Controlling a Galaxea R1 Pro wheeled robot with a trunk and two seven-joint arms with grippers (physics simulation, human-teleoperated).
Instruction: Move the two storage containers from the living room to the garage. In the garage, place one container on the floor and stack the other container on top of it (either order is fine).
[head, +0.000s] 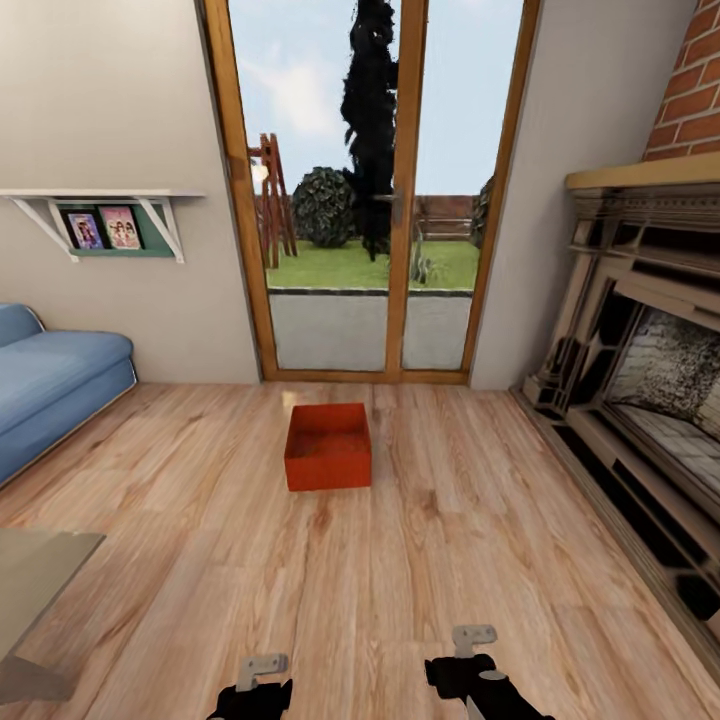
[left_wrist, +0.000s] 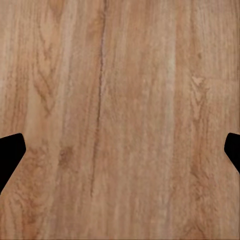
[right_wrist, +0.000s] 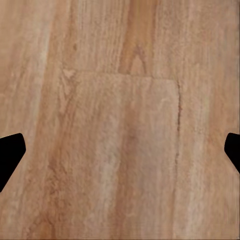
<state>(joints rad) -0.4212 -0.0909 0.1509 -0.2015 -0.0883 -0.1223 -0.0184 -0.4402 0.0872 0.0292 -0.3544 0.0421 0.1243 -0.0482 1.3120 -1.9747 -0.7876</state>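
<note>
Living room, plank floor (head: 450, 560) — one orange-red bin (head: 328, 447) sitting centre frame, open top up, just short of the glass doors (head: 370, 190) at upper centre. Placed in open floor, well apart from the blue sofa (head: 50, 385) at left and the brick fireplace (head: 640, 380) at right, so approachable from any side. Second bin not located from here.

Left gripper (head: 262, 680) and right gripper (head: 470, 655) low at the bottom edge, well short of the bin, touching nothing. Carried low and pointed down — both wrist views looking straight at bare boards, dark fingertips (left_wrist: 10, 155) parted to the frame's sides on the left, fingertips (right_wrist: 10, 157) likewise spread on the right. Both claws wide, holding nothing — likely readied that way for the bin's walls.

Judged stage: early, approach to the first pickup, nothing yet carried toward the garage. Next move calling for closing on the bin and squaring up, since shallow straight walls probably want a grip from both sides. Glass table corner (head: 40, 580) at lower left — something to steer clear of.
</note>
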